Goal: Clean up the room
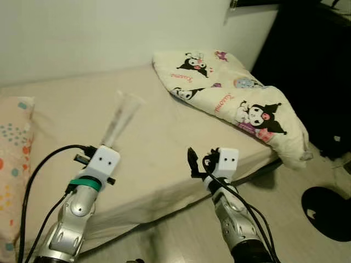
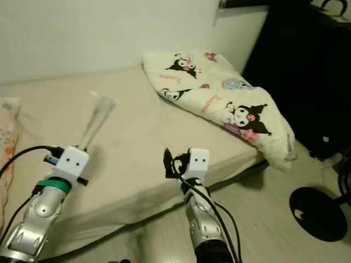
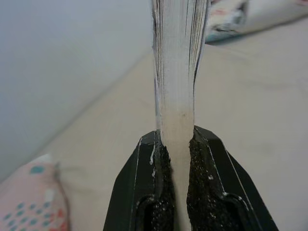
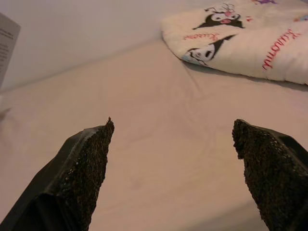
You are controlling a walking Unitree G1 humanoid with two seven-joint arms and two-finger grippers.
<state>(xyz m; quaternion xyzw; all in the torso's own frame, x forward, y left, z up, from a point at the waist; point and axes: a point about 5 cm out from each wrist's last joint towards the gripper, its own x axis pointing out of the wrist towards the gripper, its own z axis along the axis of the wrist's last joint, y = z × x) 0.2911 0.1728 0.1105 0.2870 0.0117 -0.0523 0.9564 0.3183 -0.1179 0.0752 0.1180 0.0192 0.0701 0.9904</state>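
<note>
My left gripper [image 1: 112, 137] is shut on a thin white book or booklet [image 1: 122, 118], held edge-on above the bed's beige sheet [image 1: 148, 142]. In the left wrist view the page edges [image 3: 178, 62] rise from between the two black fingers [image 3: 144, 192]. My right gripper [image 1: 193, 161] hangs open over the bed's near edge, with nothing between its fingers [image 4: 86, 163]. A folded cartoon-print blanket [image 1: 236, 98] lies at the bed's far right corner.
A spotted pillow [image 1: 13, 164] lies at the bed's left edge. White wall [image 1: 109, 27] runs behind the bed. Dark furniture [image 1: 312, 66] stands to the right, with a black round base [image 1: 326, 211] on the pale floor [image 1: 186, 235].
</note>
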